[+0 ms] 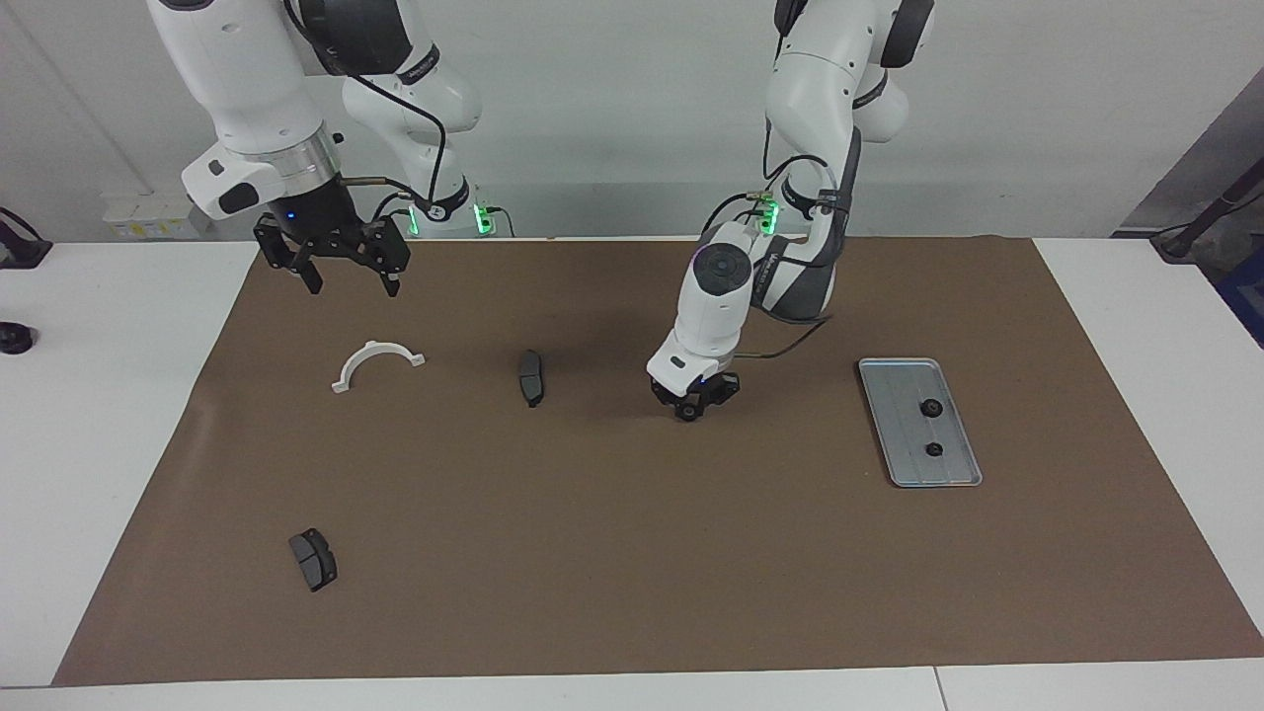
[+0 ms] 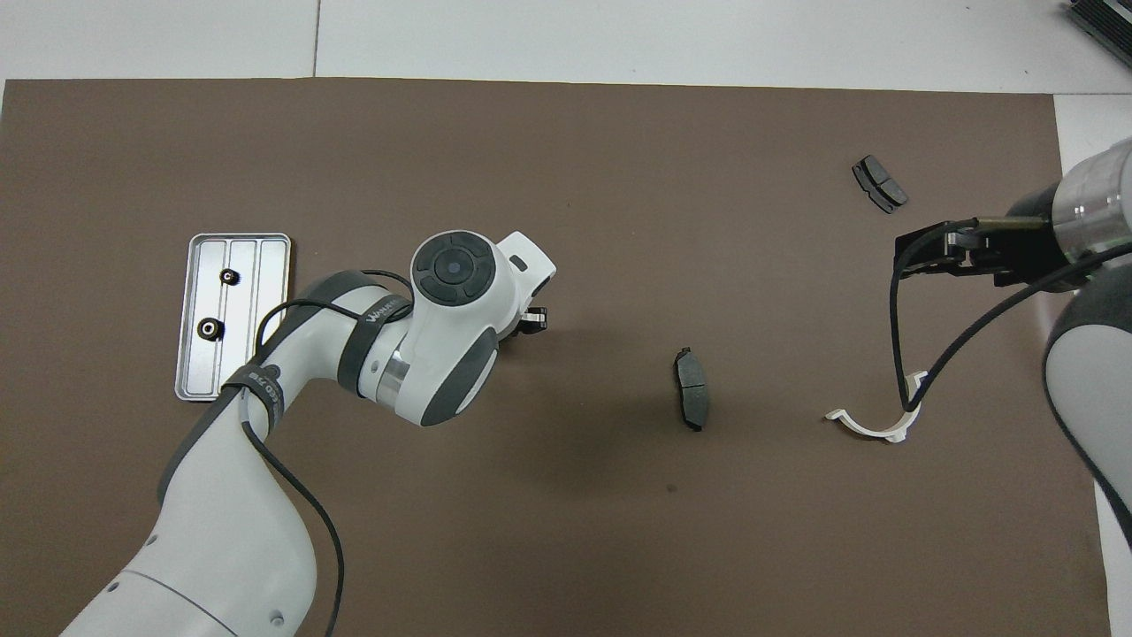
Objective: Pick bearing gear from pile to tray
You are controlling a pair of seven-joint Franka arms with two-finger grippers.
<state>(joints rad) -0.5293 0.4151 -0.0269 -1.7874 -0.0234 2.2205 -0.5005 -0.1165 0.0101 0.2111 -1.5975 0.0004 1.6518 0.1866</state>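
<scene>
My left gripper [image 1: 688,409] is low over the middle of the brown mat, shut on a small black bearing gear [image 1: 686,415]. In the overhead view the wrist hides that gripper except one fingertip [image 2: 534,320]. The silver tray [image 1: 894,395] lies toward the left arm's end and holds two bearing gears [image 1: 929,407] [image 1: 933,449]; they also show in the tray [image 2: 265,318] from above. What is left of the pile is two dark pads [image 1: 531,376] [image 1: 313,559] and a white half-ring bracket [image 1: 376,361]. My right gripper [image 1: 341,279] hangs open and empty over the mat near the bracket.
The brown mat [image 1: 632,553] covers most of the white table. From above, one pad [image 2: 692,400] lies mid-mat and the other pad [image 2: 879,184] farther out, at the right arm's end. The right arm's cable hangs over the bracket [image 2: 875,425].
</scene>
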